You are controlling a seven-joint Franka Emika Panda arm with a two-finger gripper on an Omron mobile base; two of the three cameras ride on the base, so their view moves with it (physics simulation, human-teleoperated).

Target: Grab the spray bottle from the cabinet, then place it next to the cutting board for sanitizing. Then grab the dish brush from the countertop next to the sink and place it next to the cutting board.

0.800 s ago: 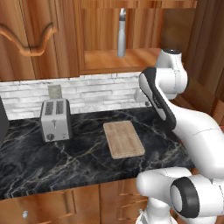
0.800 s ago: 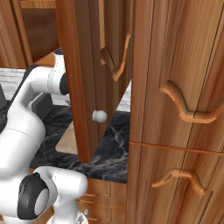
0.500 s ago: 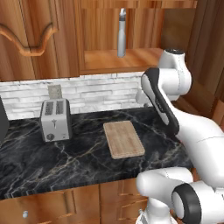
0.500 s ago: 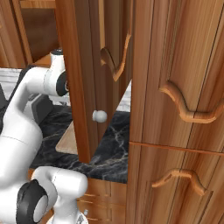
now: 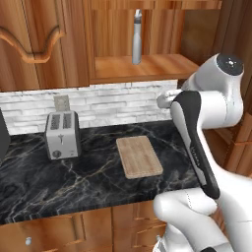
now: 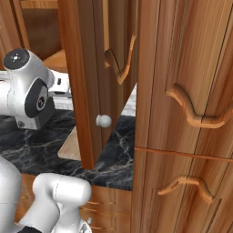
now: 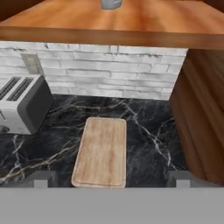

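Observation:
The spray bottle (image 5: 137, 37) stands upright on the open shelf of the cabinet (image 5: 147, 68), at the back above the counter. Its base (image 7: 111, 3) shows at the top edge of the hand view. The cutting board (image 5: 139, 156) lies flat on the black countertop (image 5: 74, 182), below the shelf; in the hand view the cutting board (image 7: 101, 151) is straight ahead. My gripper (image 7: 111, 181) hangs above the board's near end, open, with its fingertips (image 7: 41, 178) wide apart and nothing between them. The dish brush is out of view.
A silver toaster (image 5: 62, 134) stands left of the board against the white brick wall. An open cabinet door (image 6: 86, 82) with a round knob (image 6: 103, 120) juts out on the right, close to my arm. A wooden side wall (image 7: 201, 118) bounds the counter's right end.
My arm's upper joint has swung to the right and toward the camera in the left base view. The bottle, board and toaster have not moved.

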